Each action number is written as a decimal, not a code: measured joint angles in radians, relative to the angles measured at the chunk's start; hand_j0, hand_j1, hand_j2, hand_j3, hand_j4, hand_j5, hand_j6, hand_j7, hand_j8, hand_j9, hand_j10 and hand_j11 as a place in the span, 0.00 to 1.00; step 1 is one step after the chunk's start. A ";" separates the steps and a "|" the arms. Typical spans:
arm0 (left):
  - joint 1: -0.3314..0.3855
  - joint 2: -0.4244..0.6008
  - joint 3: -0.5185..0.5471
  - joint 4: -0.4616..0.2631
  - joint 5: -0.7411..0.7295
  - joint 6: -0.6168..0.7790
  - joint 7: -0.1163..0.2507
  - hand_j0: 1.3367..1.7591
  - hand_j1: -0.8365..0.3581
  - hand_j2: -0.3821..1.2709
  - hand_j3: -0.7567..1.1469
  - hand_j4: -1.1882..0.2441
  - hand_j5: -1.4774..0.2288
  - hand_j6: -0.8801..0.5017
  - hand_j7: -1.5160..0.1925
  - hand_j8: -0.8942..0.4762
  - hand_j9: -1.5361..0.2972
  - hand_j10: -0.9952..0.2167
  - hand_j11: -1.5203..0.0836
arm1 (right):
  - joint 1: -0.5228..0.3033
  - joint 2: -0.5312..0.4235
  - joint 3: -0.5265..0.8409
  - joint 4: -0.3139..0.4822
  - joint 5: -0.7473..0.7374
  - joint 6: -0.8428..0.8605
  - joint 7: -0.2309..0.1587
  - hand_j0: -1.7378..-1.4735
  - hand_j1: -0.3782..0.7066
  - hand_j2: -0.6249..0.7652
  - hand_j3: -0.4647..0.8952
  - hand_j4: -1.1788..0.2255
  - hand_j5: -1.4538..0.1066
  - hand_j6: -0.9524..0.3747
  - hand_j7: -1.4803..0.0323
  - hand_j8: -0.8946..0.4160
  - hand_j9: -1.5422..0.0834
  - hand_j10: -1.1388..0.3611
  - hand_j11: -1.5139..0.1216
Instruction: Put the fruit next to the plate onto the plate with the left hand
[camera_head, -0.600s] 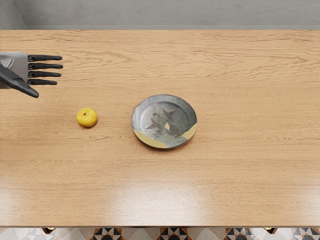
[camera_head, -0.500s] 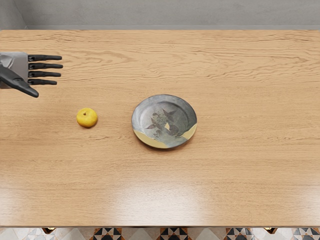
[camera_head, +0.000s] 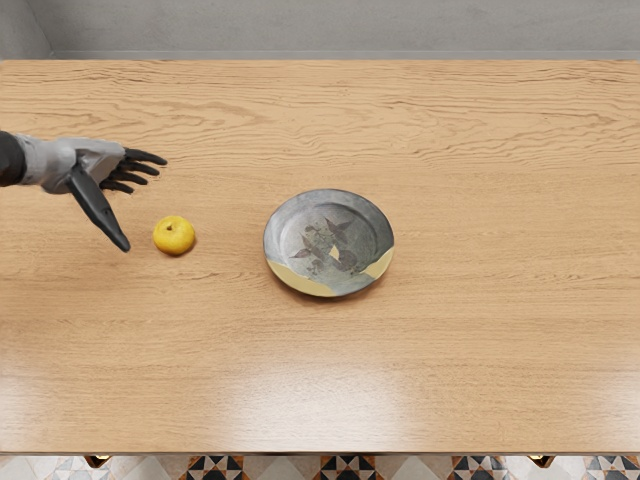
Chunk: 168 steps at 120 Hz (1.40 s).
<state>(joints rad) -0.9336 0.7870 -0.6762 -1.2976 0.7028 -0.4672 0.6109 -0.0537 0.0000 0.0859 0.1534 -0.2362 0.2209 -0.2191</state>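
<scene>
A small yellow-orange fruit (camera_head: 174, 235) lies on the wooden table, a short way left of the plate. The plate (camera_head: 329, 242) is grey with a dark leaf pattern and a yellow band at its front edge; nothing lies on it. My left hand (camera_head: 122, 190) comes in from the left edge and hovers just up and left of the fruit. Its fingers are spread, with the thumb (camera_head: 104, 214) pointing down toward the table beside the fruit. It holds nothing and does not touch the fruit. The right arm is out of view.
The wooden table (camera_head: 480, 340) fills the view, its front edge near the bottom of the picture. A grey wall runs along the far edge. A patterned floor shows below the front edge.
The left hand has moved right and down toward the fruit and has turned, so its thumb now points downward. Fruit and plate have not moved.
</scene>
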 joint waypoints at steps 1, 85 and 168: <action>0.001 0.000 0.000 -0.009 0.016 0.014 0.000 0.76 0.94 0.24 0.40 0.79 0.82 0.59 0.84 0.61 0.80 0.77 0.90 | 0.000 0.000 0.000 0.000 0.000 0.000 0.000 0.30 0.05 0.45 0.34 0.82 0.91 0.70 0.96 0.67 0.93 0.74 0.91; 0.059 -0.143 0.421 -0.299 0.746 0.772 0.000 0.76 0.93 0.24 0.40 0.78 0.81 0.58 0.84 0.60 0.79 0.76 0.89 | 0.000 0.000 0.000 0.000 0.000 0.000 0.001 0.30 0.05 0.45 0.34 0.82 0.91 0.70 0.96 0.67 0.93 0.74 0.91; 0.099 -0.143 0.460 -0.266 0.760 0.800 0.000 0.76 0.79 0.26 0.40 0.69 0.71 0.49 0.73 0.50 0.69 0.65 0.78 | 0.000 0.000 0.000 0.000 0.000 0.000 0.001 0.30 0.05 0.45 0.34 0.82 0.91 0.70 0.96 0.67 0.93 0.74 0.91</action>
<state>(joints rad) -0.8345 0.6436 -0.2163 -1.5635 1.4626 0.3332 0.6109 -0.0537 0.0000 0.0858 0.1534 -0.2362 0.2209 -0.2185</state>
